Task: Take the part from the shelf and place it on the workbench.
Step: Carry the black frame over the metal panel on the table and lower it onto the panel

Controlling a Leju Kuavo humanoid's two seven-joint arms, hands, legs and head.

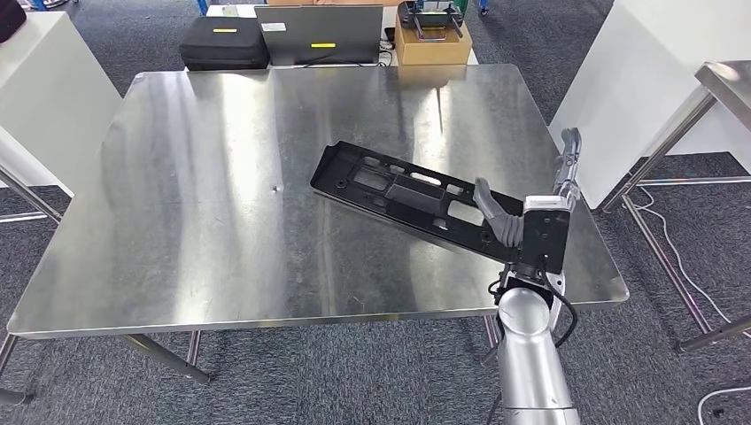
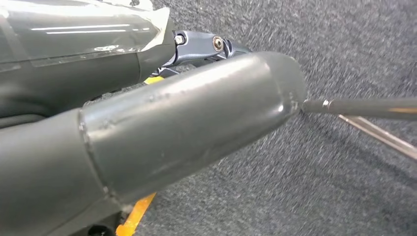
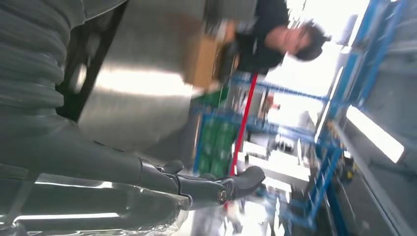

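We find the black part [image 1: 403,197] lying on the steel table [image 1: 204,204], right of centre. Its long axis runs diagonally, from the far left end down to the near right edge, where the right hand [image 1: 531,221] is open, thumb laid over its top face. The far end appears to rest flat, though the view is not conclusive. Beyond the table, two dark cases [image 1: 224,42] carry yellow labels; their writing is illegible. For the left hand [image 2: 147,132], we cannot tell how its fingers lie.

Matt black plastic part [image 1: 403,192], brushed-metal workbench [image 1: 204,212]
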